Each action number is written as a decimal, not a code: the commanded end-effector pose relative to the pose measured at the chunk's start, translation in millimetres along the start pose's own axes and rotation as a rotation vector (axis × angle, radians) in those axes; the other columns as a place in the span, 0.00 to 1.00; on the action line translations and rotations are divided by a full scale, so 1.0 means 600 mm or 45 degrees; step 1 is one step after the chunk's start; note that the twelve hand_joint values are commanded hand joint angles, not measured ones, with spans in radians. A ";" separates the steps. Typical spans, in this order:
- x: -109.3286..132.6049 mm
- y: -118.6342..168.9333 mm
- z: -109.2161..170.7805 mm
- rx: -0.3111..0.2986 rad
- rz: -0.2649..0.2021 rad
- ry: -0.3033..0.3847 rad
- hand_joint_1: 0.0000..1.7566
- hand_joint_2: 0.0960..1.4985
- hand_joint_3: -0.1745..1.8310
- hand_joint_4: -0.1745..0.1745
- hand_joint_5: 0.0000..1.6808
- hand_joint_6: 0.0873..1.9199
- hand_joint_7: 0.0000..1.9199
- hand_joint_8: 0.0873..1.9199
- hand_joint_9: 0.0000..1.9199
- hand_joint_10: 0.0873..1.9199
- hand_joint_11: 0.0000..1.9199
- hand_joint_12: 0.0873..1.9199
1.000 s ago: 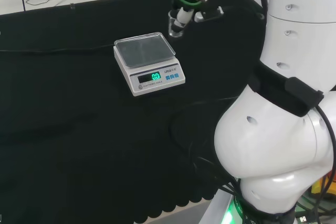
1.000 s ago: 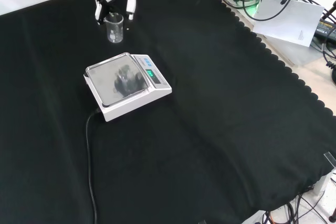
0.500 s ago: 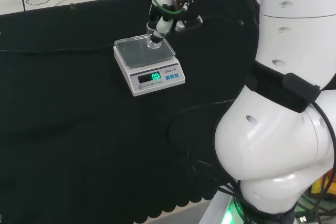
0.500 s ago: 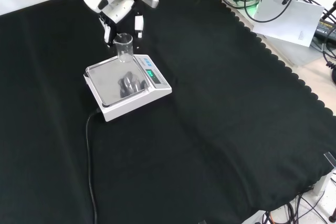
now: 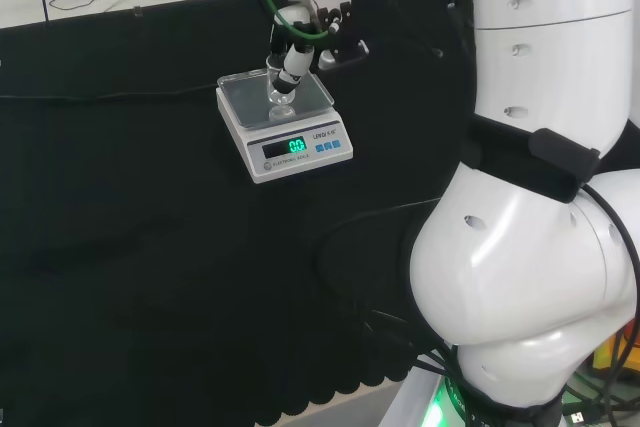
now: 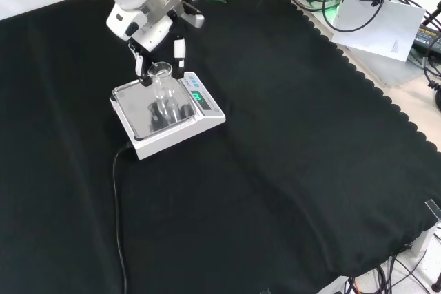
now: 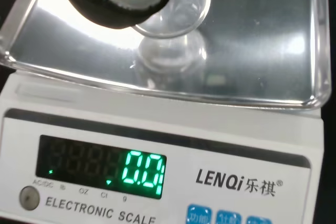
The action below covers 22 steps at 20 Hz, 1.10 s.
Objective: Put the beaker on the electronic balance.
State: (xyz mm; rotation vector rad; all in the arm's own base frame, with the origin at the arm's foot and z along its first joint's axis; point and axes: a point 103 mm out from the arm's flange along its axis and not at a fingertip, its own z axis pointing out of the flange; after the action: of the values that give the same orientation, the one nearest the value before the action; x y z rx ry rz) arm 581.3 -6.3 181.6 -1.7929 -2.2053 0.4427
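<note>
Beaker (image 6: 162, 86) upright, pinched in hand (image 6: 148, 22), fingers (image 6: 178, 49) curled round rim. Poised over pan of electronic balance (image 6: 146, 142), around its middle in head view; contact with pan unclear. Black cloth (image 6: 289, 170) underneath.

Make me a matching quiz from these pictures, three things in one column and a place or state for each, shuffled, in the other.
Things:
1. beaker
2. robot hand
3. balance display

Places or states:
A. lit green
B. curled round clear glass
C. over the shiny weighing pan, held from above

Pairs: 1-C, 2-B, 3-A
</note>
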 end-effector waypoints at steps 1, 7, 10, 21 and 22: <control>-0.009 0.027 0.016 0.036 0.017 -0.005 0.64 0.65 0.15 0.38 0.64 0.43 0.68 0.22 0.77 0.12 0.72 0.32; -0.019 0.032 0.020 0.042 0.025 0.002 0.64 0.65 0.15 0.38 0.64 0.42 0.68 0.22 0.77 0.12 0.72 0.32; -0.020 0.035 0.019 0.046 0.032 0.010 0.64 0.65 0.15 0.37 0.64 0.43 0.68 0.22 0.77 0.12 0.72 0.32; -0.035 0.027 0.022 0.043 0.072 0.024 0.58 0.65 0.09 0.30 0.56 0.39 0.59 0.29 0.78 0.11 0.72 0.35; -0.034 0.027 0.024 0.046 0.072 0.018 0.57 0.64 0.08 0.26 0.55 0.38 0.59 0.30 0.78 0.11 0.72 0.35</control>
State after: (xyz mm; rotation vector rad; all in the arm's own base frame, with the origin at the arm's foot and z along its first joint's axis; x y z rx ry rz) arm 595.8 -23.7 163.8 -1.8324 -2.1309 0.4646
